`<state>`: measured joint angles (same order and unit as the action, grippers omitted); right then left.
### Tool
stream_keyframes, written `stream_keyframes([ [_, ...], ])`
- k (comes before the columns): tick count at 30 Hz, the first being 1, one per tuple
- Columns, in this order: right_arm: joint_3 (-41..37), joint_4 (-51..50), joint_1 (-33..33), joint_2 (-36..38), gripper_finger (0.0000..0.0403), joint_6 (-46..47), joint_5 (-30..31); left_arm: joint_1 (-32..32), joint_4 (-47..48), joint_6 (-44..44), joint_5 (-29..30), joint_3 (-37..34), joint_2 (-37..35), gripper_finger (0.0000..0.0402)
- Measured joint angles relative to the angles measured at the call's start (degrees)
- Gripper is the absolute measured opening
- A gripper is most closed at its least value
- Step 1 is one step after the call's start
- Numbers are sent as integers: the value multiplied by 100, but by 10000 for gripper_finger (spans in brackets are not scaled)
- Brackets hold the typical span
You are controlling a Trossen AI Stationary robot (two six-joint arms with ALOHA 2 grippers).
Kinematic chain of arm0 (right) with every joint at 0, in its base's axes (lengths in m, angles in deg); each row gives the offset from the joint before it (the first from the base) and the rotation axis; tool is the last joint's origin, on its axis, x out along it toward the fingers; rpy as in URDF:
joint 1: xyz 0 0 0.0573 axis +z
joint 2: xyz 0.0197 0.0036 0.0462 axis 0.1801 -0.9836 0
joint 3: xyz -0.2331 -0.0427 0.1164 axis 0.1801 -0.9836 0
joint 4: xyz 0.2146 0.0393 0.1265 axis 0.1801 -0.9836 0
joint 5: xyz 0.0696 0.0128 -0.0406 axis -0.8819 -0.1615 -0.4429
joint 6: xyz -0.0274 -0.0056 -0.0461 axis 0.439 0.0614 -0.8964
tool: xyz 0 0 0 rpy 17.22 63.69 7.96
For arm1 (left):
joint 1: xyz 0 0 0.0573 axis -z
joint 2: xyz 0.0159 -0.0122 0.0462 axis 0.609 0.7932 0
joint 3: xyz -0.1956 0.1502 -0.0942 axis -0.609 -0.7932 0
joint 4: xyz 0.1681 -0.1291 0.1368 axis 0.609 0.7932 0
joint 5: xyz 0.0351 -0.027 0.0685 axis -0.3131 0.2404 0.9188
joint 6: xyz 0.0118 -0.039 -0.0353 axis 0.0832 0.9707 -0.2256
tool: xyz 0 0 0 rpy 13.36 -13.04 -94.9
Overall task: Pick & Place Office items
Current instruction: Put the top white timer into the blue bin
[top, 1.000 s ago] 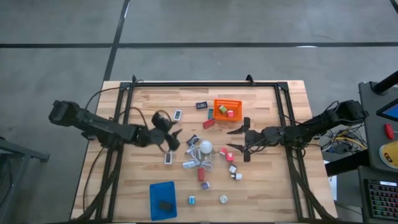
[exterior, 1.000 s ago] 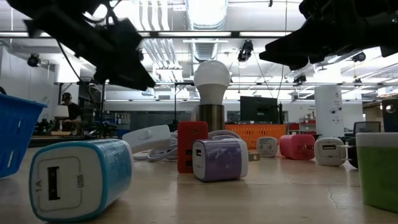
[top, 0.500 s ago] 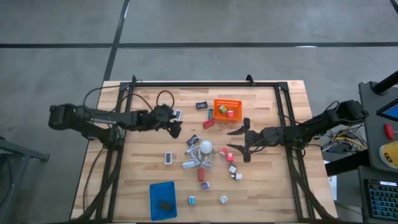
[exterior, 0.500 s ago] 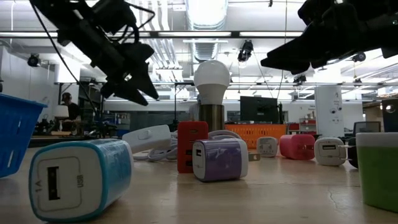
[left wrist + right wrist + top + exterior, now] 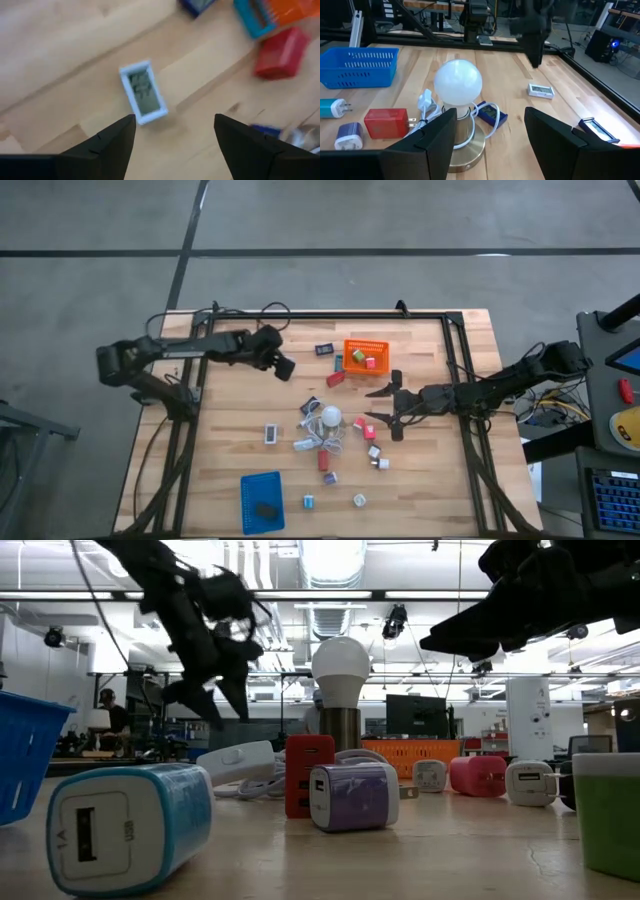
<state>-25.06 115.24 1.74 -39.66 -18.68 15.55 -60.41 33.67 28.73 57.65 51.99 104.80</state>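
Observation:
Small office items lie scattered mid-table: a red block, a dark labelled rectangle, white cubes and bluish bits. My left gripper hovers open over a flat white-framed rectangle lying near the far left of the table; its fingers stand on either side of it in the left wrist view. My right gripper is open and raised right of the white bulb, above a pink piece. It holds nothing.
An orange basket with a few pieces in it sits at the far middle. A blue basket holding a dark piece sits at the near edge. The bulb's white cord loops among the pieces. A black frame runs along the table's far edge.
My left arm has swung from mid-table toward the far edge and turned, so its open gripper now hangs over the white-framed rectangle. None of the items has moved.

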Motion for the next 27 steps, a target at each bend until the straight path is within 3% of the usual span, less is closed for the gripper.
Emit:
stream_keyframes([
  [6, 0, -38, 0, 0, 228, 42, -5, -29, 868, -280, -18, 828, 1073, 277],
  [12, 0, -38, 0, 0, 228, 42, -8, -29, 1014, -437, 112, 1411, 1718, 277],
  [17, 0, -40, 0, 0, 228, 40, -9, -100, 1192, -558, 316, 1723, 1943, 277],
  [27, 0, -59, 0, 0, 228, -70, -9, -263, 1229, -455, 559, 1709, 2036, 277],
])
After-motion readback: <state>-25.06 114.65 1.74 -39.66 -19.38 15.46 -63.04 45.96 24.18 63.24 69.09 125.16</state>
